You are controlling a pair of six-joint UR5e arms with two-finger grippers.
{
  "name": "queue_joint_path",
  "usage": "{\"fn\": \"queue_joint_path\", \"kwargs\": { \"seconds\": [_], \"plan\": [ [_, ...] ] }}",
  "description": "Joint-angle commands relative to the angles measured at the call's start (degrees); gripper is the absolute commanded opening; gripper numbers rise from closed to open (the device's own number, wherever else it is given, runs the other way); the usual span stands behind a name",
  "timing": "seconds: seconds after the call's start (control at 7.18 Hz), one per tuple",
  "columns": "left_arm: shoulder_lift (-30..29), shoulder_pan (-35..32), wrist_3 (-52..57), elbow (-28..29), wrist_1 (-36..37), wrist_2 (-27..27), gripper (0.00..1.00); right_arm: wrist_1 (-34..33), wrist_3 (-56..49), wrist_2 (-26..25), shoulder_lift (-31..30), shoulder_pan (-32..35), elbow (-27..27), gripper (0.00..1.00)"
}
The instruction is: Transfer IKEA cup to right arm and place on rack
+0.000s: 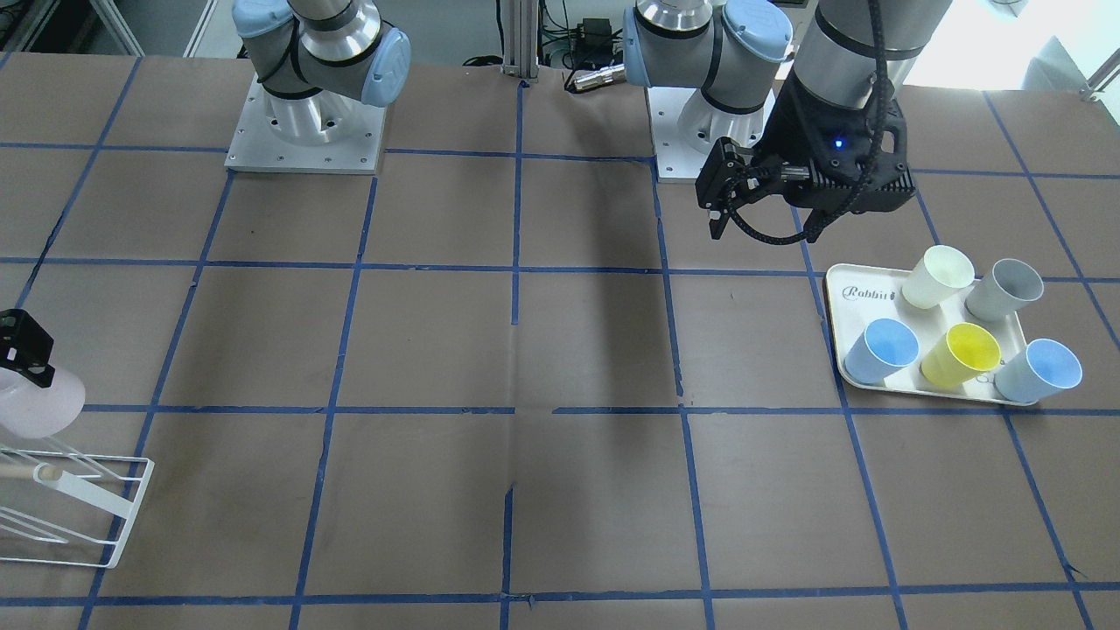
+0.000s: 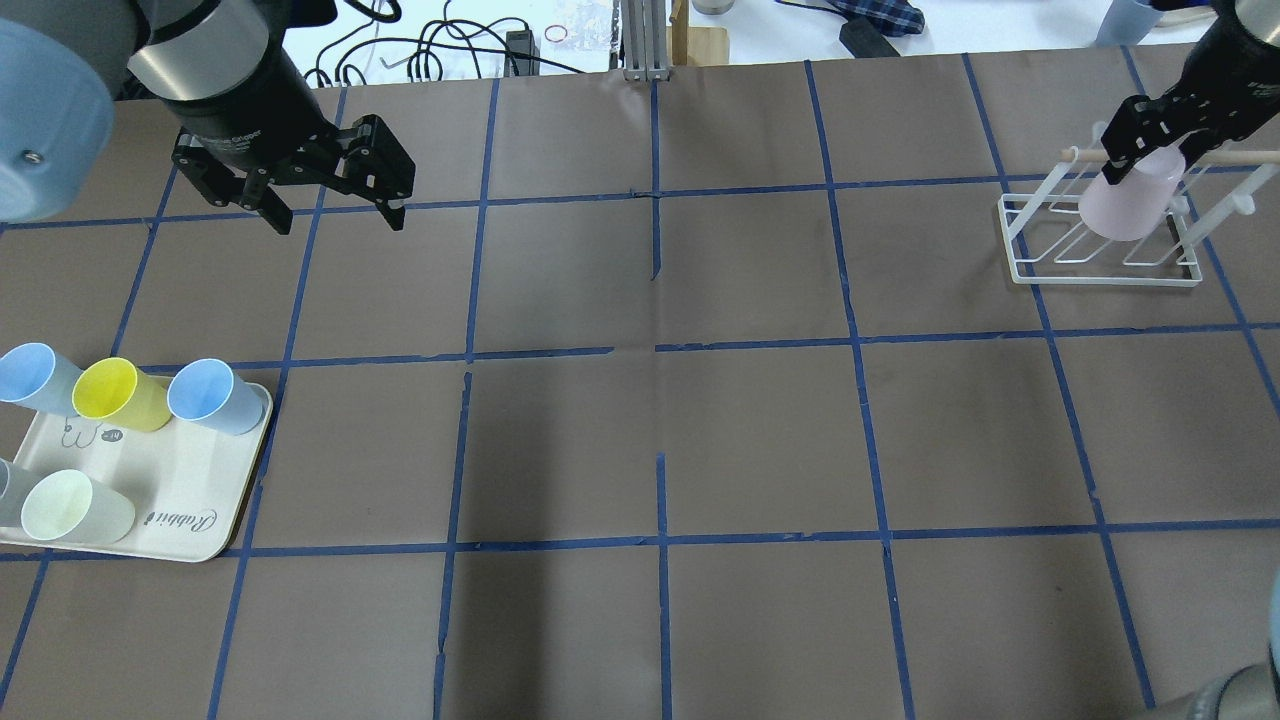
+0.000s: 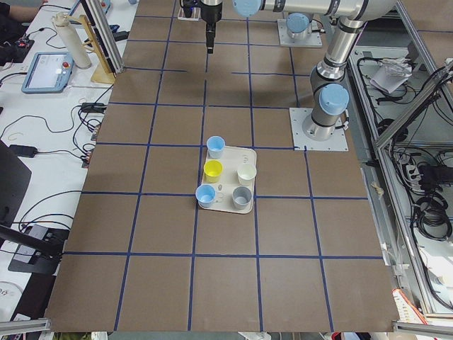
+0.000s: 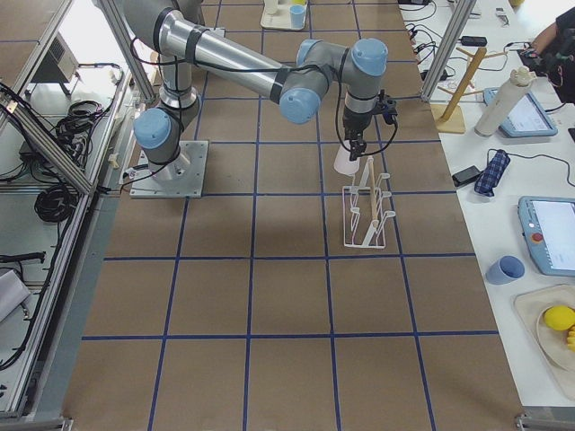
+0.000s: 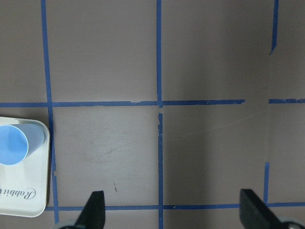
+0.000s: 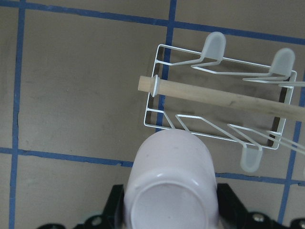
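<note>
The pale pink IKEA cup (image 2: pixel 1130 205) is gripped by my right gripper (image 2: pixel 1150 160), tilted, with its narrow end in the jaws. It hangs over the near end of the white wire rack (image 2: pixel 1100 262), just above the wooden rod (image 2: pixel 1230 157). The right wrist view shows the cup (image 6: pixel 171 186) in front of the rack (image 6: pixel 157 102); I cannot tell whether they touch. The front view shows the cup (image 1: pixel 35 402) above the rack (image 1: pixel 96 494). My left gripper (image 2: pixel 335 215) is open and empty over the table, away from the cup; its fingertips (image 5: pixel 95 207) stand wide apart.
A cream tray marked "Rabbit" (image 2: pixel 180 500) lies on my left side below the left gripper. It carries two light blue cups (image 2: pixel 210 395), a yellow cup (image 2: pixel 115 392), a cream-white cup (image 2: pixel 65 505) and a grey cup (image 1: pixel 1006 289). Blue tape lines cross the brown table.
</note>
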Motion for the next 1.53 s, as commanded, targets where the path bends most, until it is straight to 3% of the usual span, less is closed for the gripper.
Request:
{"fn": "queue_joint_path", "kwargs": {
  "seconds": [0.0, 0.84, 0.97, 1.11, 1.39],
  "plan": [
    [-0.1, -0.1, 1.1, 0.2, 0.2, -0.2, 1.0, -1.5, -0.2, 0.0, 1.4, 0.0, 0.1, 0.45],
    [0.1, 0.1, 1.4, 0.3, 0.2, -0.2, 1.0, -5.8, -0.3, 0.0, 5.6, 0.0, 0.3, 0.5],
    [0.3, 0.7, 2.1, 0.2, 0.2, -1.3, 1.0, -5.9, -0.2, 0.0, 5.8, 0.0, 0.3, 0.62],
    [0.6, 3.1, 5.8, 0.2, 0.0, -1.6, 1.0, -5.9, -0.2, 0.0, 5.9, 0.0, 0.3, 0.82],
    [1.4, 3.9, 6.3, -1.4, -0.4, -1.3, 1.0, -5.6, 0.2, -0.1, 5.3, 0.1, -0.4, 0.95]
  ]
}}
